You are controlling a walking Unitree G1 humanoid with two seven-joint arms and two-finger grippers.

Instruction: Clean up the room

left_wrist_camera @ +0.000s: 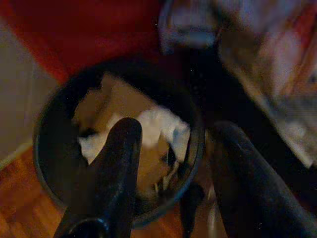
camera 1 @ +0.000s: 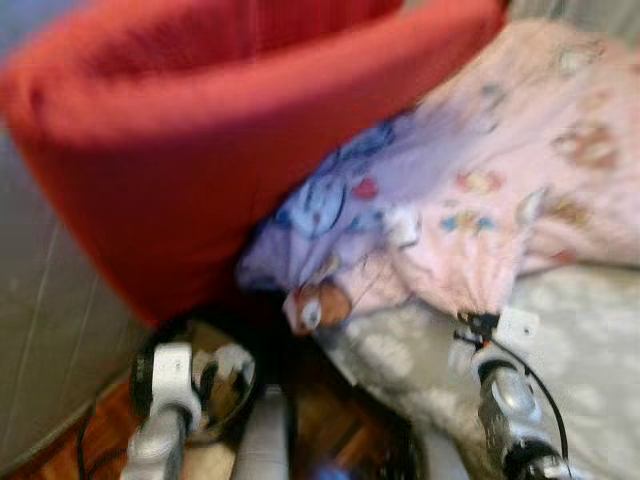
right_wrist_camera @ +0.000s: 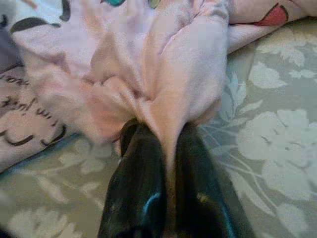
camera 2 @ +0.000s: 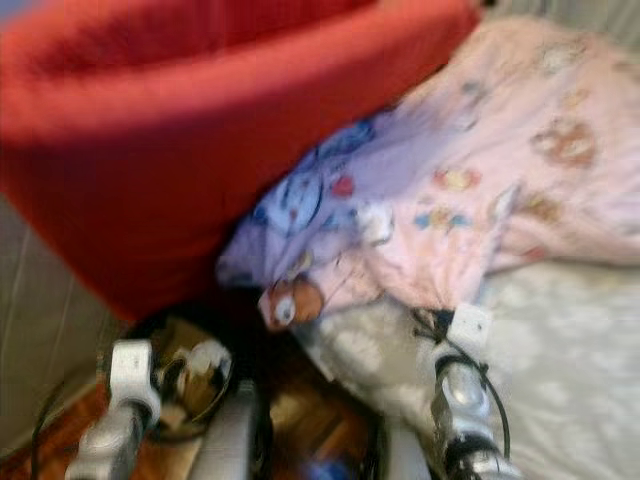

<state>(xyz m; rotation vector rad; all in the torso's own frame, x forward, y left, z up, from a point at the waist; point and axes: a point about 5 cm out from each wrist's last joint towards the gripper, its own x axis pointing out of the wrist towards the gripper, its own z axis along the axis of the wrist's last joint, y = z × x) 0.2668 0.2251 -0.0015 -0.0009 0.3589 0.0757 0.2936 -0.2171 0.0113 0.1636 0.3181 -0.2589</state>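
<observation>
Right wrist view: your right gripper [right_wrist_camera: 166, 148] has its fingers pinched together on a fold of the pink printed blanket [right_wrist_camera: 163, 74], bunched just ahead of them on the floral bedsheet [right_wrist_camera: 277, 148]. Pull slowly; the fold looks thin. Left gripper [left_wrist_camera: 171, 163]: fingers spread, empty, above the black round waste bin [left_wrist_camera: 49, 163].

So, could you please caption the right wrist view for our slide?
Right hand pinching a fold of the pink blanket above the floral bedsheet.

red chair [camera 1: 200, 130] blocks ahead-left | bin [left_wrist_camera: 54, 129] mouth open below | blanket [camera 1: 520, 170] heaped right
</observation>
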